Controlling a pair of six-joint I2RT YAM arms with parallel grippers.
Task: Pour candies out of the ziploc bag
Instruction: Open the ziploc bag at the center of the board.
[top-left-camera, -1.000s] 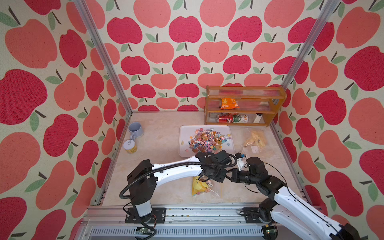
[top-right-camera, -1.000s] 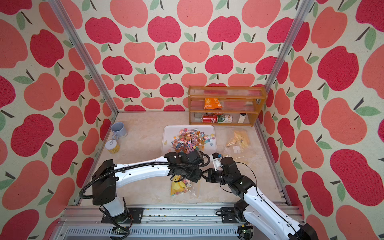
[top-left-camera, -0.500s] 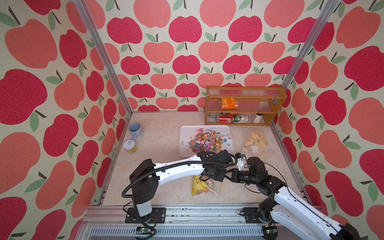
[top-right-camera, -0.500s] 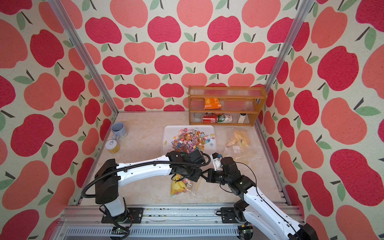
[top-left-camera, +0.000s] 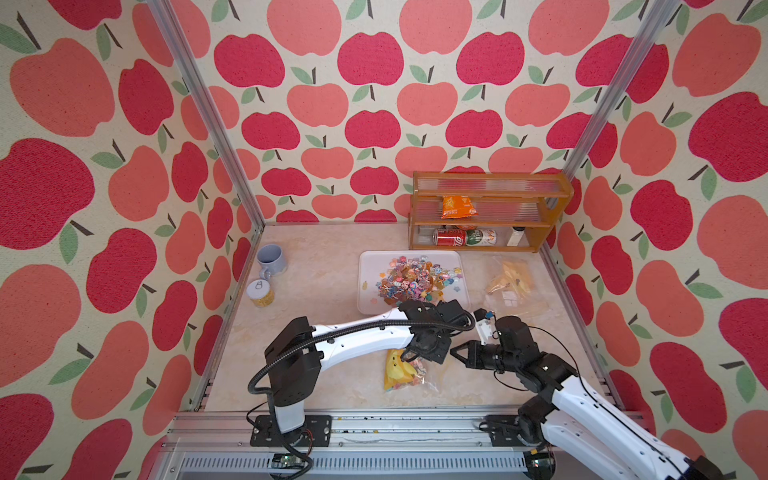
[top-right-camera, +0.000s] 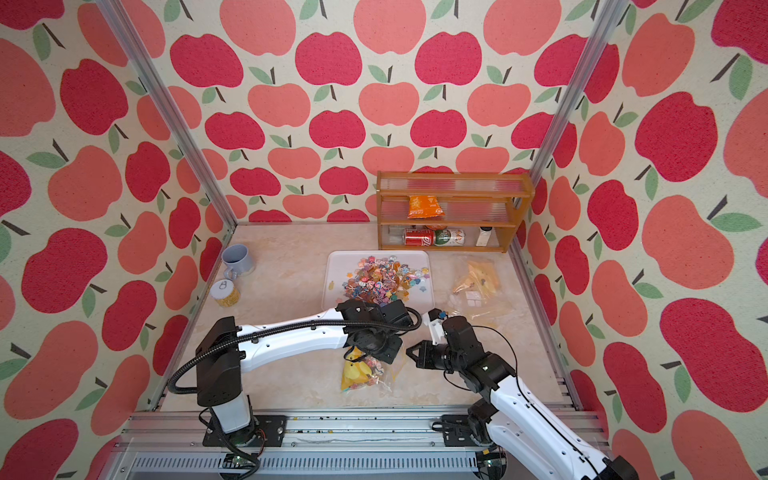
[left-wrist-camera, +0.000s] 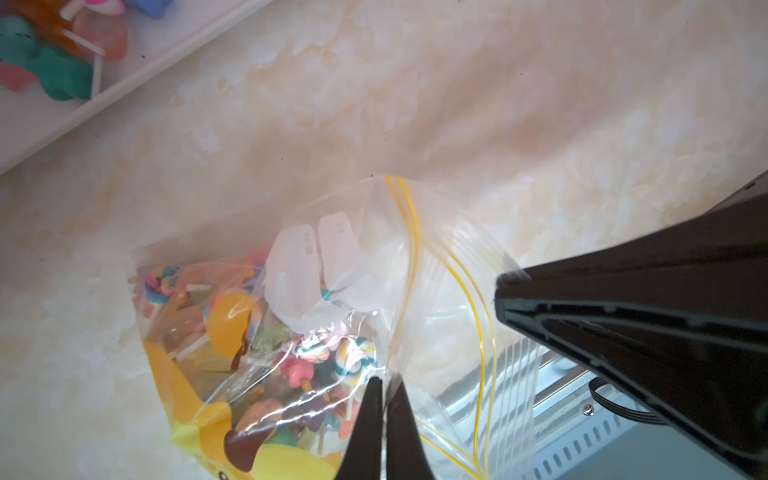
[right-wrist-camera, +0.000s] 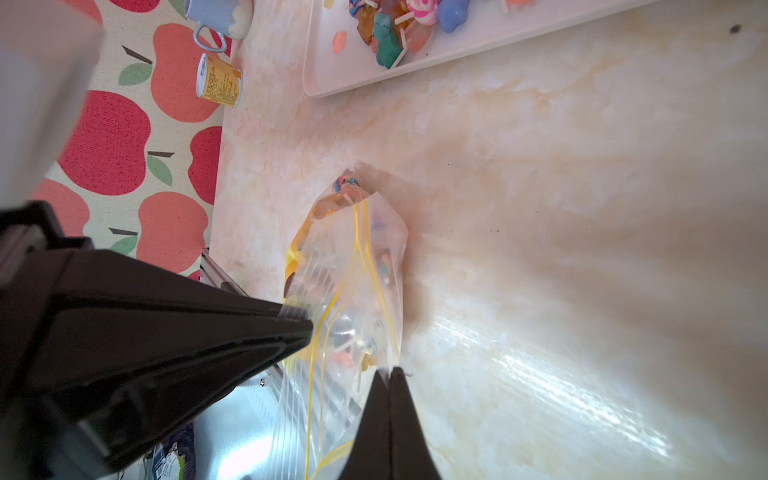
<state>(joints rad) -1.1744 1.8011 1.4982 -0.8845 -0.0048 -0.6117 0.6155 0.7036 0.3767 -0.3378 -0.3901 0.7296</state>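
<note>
My left gripper (left-wrist-camera: 385, 380) is pinched closed on the clear rim of the bag (left-wrist-camera: 374, 270), just beside a yellow zip line. My right gripper (right-wrist-camera: 390, 371) is closed as well, its tips nipping the bag's rim on the other side. In the left wrist view it comes in as a black wedge whose point meets the plastic. Between my two grips the yellow zip lines run apart, so the mouth looks partly open, though I cannot tell how far.

The bag sits on the table (top-left-camera: 324, 291), between the tray (top-left-camera: 368, 266) and the front rail, with its mouth end raised toward my grippers. Candies (left-wrist-camera: 309, 359) fill its lower end, packed around a yellow item (top-left-camera: 394, 370). Many more candies lie heaped on the tray, behind my left wrist in both top views.

A second bag (top-left-camera: 513, 282) lies to the right of the tray, apart from it. A mug (top-left-camera: 272, 258) and a tin (top-left-camera: 261, 293) stand near the left wall. A rack (top-left-camera: 490, 193) stands at the back right corner.
</note>
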